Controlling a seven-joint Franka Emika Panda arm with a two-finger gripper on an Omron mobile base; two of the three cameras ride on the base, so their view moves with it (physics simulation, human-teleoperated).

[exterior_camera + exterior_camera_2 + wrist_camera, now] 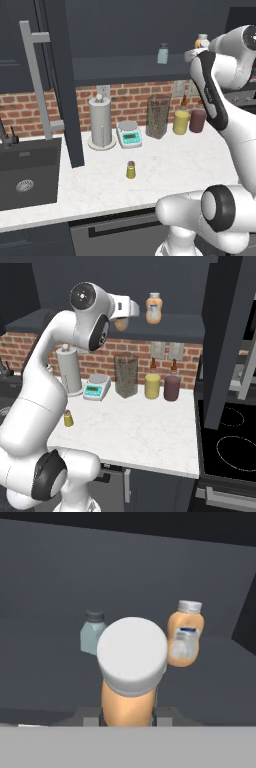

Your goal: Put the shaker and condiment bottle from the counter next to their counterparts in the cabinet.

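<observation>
My gripper [125, 320] is shut on the condiment bottle [131, 677], an orange bottle whose pale cap faces the hand camera, and holds it up at the cabinet shelf [180, 323]. Just to its right on the shelf stands the counterpart orange bottle [184, 634] [154, 308] with a whitish cap. Behind and to the left stands the pale blue-grey shaker [92, 634] [163, 53]. The small yellow-green shaker [130, 170] [68, 418] stands upright on the white counter [175, 165], far below the gripper.
Along the brick wall stand a paper towel holder [100, 122], a scale [129, 133], a tall jar [158, 116], a yellow bottle [181, 120] and a dark-red bottle [198, 120]. The open cabinet door with its bar handle [35, 75] hangs left, above the sink [27, 172]. A stove [230, 441] lies right.
</observation>
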